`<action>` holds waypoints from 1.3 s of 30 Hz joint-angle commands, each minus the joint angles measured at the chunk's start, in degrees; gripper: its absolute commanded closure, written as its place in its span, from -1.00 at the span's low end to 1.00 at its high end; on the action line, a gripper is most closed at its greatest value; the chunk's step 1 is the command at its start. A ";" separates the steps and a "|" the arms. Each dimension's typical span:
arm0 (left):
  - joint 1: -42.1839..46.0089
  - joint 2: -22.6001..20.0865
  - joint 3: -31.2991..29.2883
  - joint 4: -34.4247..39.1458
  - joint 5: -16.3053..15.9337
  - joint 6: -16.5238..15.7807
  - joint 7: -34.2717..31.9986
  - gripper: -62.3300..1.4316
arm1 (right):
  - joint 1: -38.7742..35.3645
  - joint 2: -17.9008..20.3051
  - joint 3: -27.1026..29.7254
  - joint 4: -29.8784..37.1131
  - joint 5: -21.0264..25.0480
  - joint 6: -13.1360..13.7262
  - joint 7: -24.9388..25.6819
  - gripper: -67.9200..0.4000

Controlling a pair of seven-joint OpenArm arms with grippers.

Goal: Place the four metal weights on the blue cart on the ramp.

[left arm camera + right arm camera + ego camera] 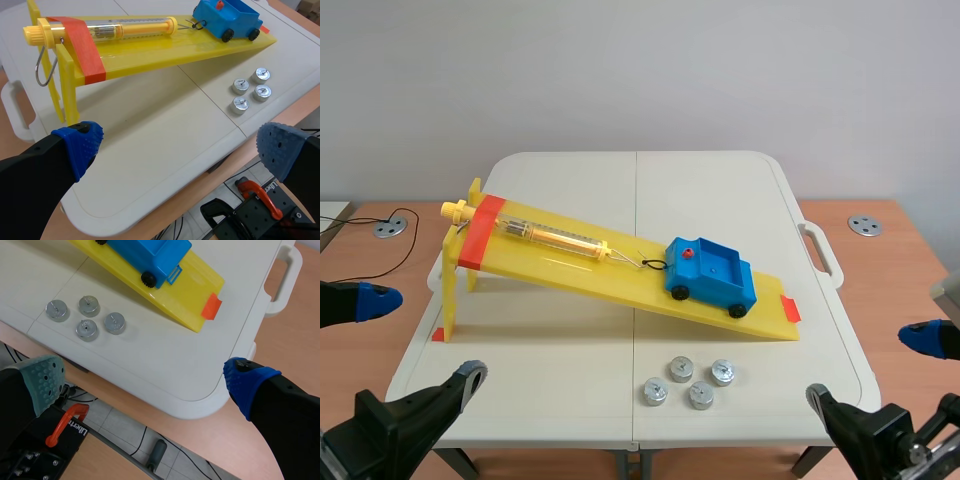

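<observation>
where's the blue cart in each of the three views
Scene view: blue cart near the low end of the yellow ramp.
Left wrist view: far ahead of the fingers, beyond the four metal weights.
Right wrist view: beyond the weights too, partly cut off.
Shared landmark: the weights cluster.

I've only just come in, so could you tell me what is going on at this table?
Nothing is being handled at this moment. The left gripper and the right gripper are both open and hold nothing, raised by the table's near edge. The four metal weights sit clustered on the table in front of the yellow ramp. The blue cart rests near the ramp's low end, with no weight on it.
</observation>
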 commanded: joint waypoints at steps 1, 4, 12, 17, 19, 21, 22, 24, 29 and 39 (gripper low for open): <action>0.61 -0.79 -0.92 4.09 -4.79 -1.38 -8.74 -1.00 | 0.37 2.93 2.03 5.55 2.32 -0.83 7.30 -0.95; 0.61 -0.79 -0.92 4.09 -4.79 -1.38 -8.74 -1.00 | 0.37 2.93 2.03 5.55 2.32 -0.83 7.30 -0.95; 0.61 -0.79 -0.92 4.09 -4.79 -1.38 -8.74 -1.00 | 0.37 2.93 2.03 5.55 2.32 -0.83 7.30 -0.95; 0.61 -0.81 -0.92 4.09 -4.79 -1.38 -8.74 -1.00 | 0.37 2.93 2.03 5.55 2.32 -0.83 7.30 -0.95; 0.61 -0.81 -0.92 4.09 -4.79 -1.38 -8.74 -1.00 | 0.37 2.93 2.03 5.55 2.32 -0.83 7.30 -0.95; 0.61 -0.81 -0.92 4.09 -4.79 -1.38 -8.74 -1.00 | 0.37 2.93 2.03 5.55 2.32 -0.83 7.30 -0.95; 0.61 -0.81 -0.92 4.09 -4.79 -1.38 -8.74 -1.00 | 0.37 2.93 2.03 5.55 2.32 -0.83 7.30 -0.95; 0.61 -0.81 -0.92 4.09 -4.79 -1.38 -8.74 -1.00 | 0.37 2.93 2.03 5.55 2.32 -0.83 7.30 -0.95; 0.61 -0.79 -0.92 4.09 -4.79 -1.40 -8.72 -1.00 | 0.37 2.93 2.03 5.55 2.29 -0.83 7.28 -0.95; 0.61 -0.81 -0.90 4.09 -4.79 -1.40 -6.67 -1.00 | 0.39 2.75 2.03 5.55 -0.07 -0.83 7.30 -0.95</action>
